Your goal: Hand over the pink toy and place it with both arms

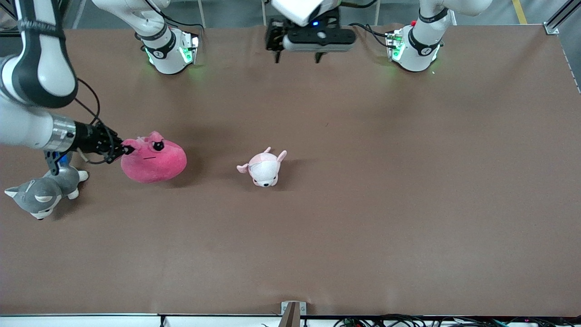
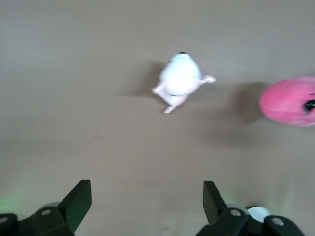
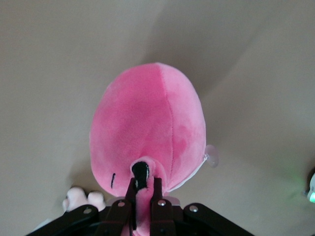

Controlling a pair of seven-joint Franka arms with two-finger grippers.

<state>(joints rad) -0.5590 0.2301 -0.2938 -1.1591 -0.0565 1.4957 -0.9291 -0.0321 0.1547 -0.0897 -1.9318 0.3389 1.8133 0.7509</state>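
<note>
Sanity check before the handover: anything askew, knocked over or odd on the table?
Nothing stands out. The right hand is shut on a fold of the pink toy near its face, so the plush is pinched there. The small pink-and-white plush and the grey-and-white dog plush sit undisturbed. The left hand is moving, open between the bases.

Pale pink-white plush (image 1: 264, 168) mid-table; grey-white dog plush (image 1: 43, 190) near edge.

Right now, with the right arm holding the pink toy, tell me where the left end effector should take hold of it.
The right end effector pinches the pink toy at its edge toward the right arm's end. The left end effector, open over the table's middle, should probably grip the free rounded end, from the left arm's end, squeezing the soft bulge.
</note>
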